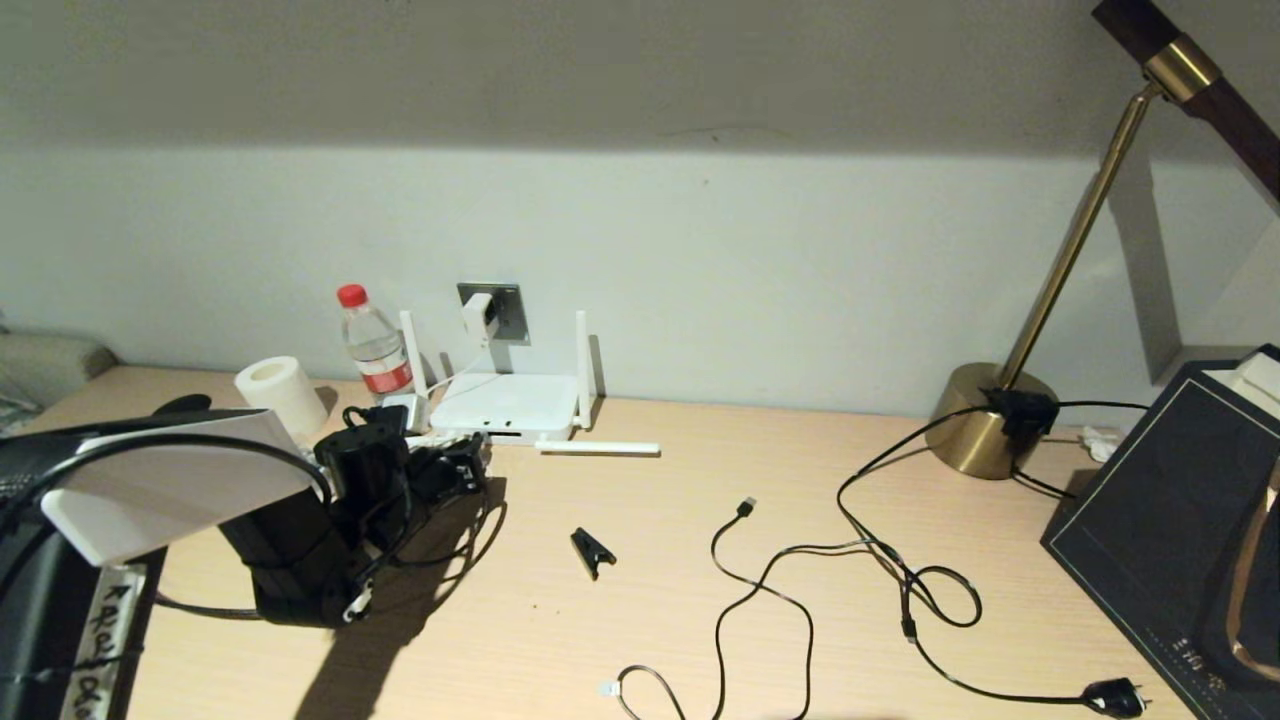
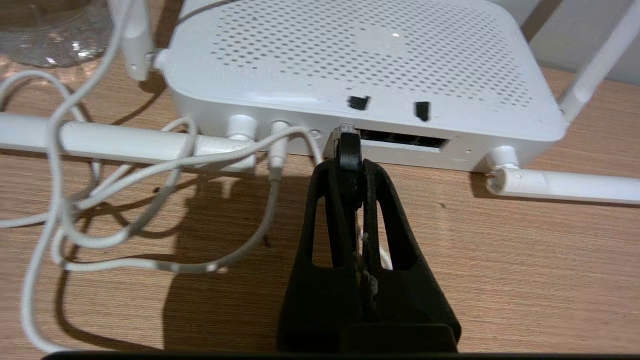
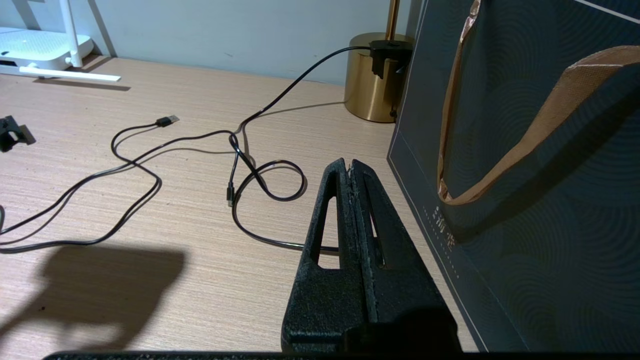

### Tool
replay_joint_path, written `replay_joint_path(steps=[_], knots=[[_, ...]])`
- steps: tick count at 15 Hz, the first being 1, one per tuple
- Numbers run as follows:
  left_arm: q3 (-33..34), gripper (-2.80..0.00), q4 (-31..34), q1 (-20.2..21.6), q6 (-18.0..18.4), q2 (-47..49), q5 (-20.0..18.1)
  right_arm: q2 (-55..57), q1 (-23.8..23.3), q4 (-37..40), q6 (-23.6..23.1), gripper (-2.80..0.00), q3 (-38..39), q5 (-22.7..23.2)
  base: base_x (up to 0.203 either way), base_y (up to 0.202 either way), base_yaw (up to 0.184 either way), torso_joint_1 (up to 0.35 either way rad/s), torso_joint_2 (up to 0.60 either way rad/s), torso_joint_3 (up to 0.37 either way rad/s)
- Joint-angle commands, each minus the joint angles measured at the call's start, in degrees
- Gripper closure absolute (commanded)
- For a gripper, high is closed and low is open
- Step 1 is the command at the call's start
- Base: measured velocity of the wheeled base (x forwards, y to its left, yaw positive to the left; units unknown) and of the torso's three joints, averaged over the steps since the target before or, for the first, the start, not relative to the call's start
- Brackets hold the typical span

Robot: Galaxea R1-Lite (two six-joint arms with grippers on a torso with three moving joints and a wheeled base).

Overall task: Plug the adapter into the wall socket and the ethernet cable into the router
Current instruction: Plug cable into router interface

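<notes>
The white router (image 1: 505,405) lies flat against the wall, with two antennas folded down on the desk. Above it the white adapter (image 1: 479,316) sits in the grey wall socket (image 1: 513,312), and its white cord (image 2: 150,210) runs down to the router. My left gripper (image 2: 348,167) is shut on the black boot of the ethernet cable (image 2: 348,150). Its clear tip is at the left end of the router's dark port slot (image 2: 405,140). In the head view the left gripper (image 1: 455,470) is just in front of the router. My right gripper (image 3: 349,167) is shut on nothing, low over the desk beside a dark bag.
A water bottle (image 1: 372,345) and a tissue roll (image 1: 280,395) stand left of the router. A thin black USB cable (image 1: 760,590), a black plug (image 1: 1115,697) and a small black clip (image 1: 592,551) lie mid-desk. A brass lamp base (image 1: 985,420) and the dark bag (image 1: 1170,520) are on the right.
</notes>
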Motion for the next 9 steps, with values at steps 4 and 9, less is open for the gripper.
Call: replay_joint_path(steps=[4, 9], knots=[[-0.79, 0.0, -0.37, 0.66, -0.05, 0.27, -0.8, 0.09, 0.02, -0.04, -0.04, 0.0, 2.02, 0.03, 0.0, 0.0, 0.0, 0.0, 0.0, 0.0], [-1.22, 0.0, -0.28, 0.64, -0.05, 1.15, -0.89, 0.09, 0.02, -0.04, -0.04, 0.0, 2.02, 0.03, 0.0, 0.0, 0.0, 0.0, 0.0, 0.0]])
